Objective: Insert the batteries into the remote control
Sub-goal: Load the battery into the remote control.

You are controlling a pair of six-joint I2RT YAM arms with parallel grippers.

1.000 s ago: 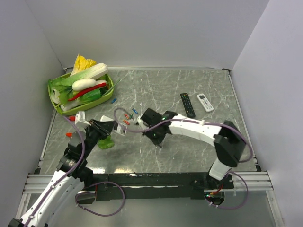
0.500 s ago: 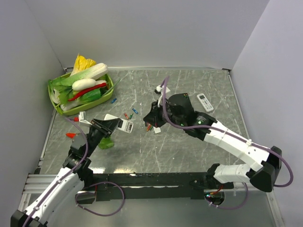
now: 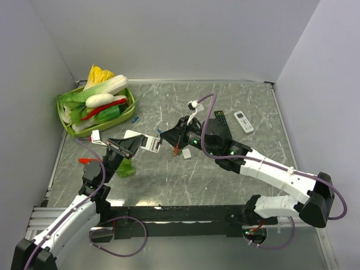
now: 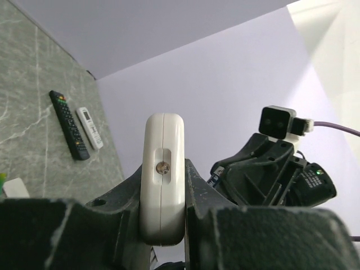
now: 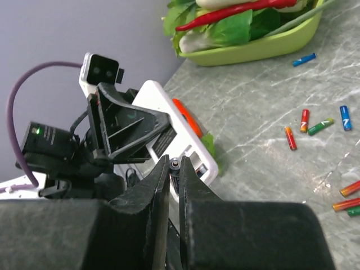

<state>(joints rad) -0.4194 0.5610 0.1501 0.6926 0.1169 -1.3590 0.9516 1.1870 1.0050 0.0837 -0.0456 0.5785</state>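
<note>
left pincer clamps the seemingly light, stiff remote control by its edges; right pincer nips a small, probably slippery battery.

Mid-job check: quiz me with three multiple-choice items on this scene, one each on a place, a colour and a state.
1. The black remote lies: A beside the grey-buttoned remote; B in the left jaws; C at the near left corner.
2. The tray is: A blue; B green; C red.
3. The left jaws are: A open; B shut, empty; C shut on the small remote.
Answers: 1 A, the two lie side by side at the far right; 2 B, its wall is lime green; 3 C, the remote sits clamped between them.
</note>
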